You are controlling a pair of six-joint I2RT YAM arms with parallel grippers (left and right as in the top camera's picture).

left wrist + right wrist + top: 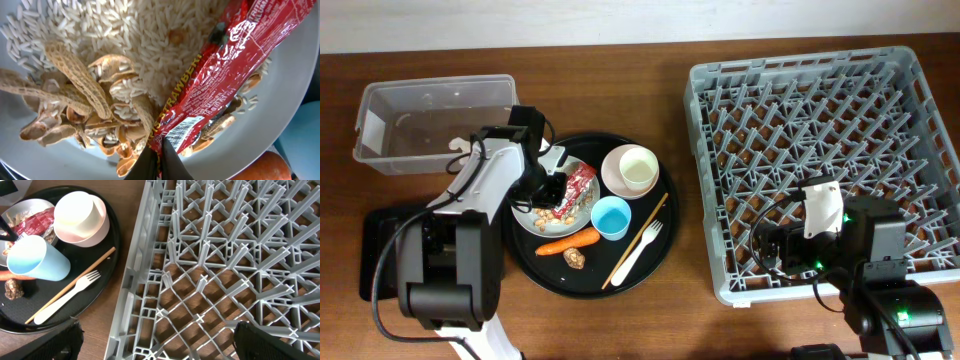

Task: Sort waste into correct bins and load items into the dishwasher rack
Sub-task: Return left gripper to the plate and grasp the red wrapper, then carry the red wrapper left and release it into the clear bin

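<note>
Overhead looks straight down on the table (620, 60), with the dishwasher rack (820, 150) at 3 o'clock. The left wrist view sits very close over the plate (295, 95) and red snack wrapper (225, 75). The right wrist view looks down across the rack's 9 o'clock edge and shares the round tray (50, 291) with overhead.

The only legible writing is on the red snack wrapper (220, 75), seen close in the left wrist view. Pale capital letters run lengthwise up its crinkled foil and read "STRAWBER", with the end of the word lost in a fold. Near the upper right end, larger letters show in part, something like "KRUM", but they are too creased to read with certainty. Tiny white print runs alongside and a white printed patch lies near the lower end, both too small to make out. In the other two views the wrapper's markings are unreadable.
</note>
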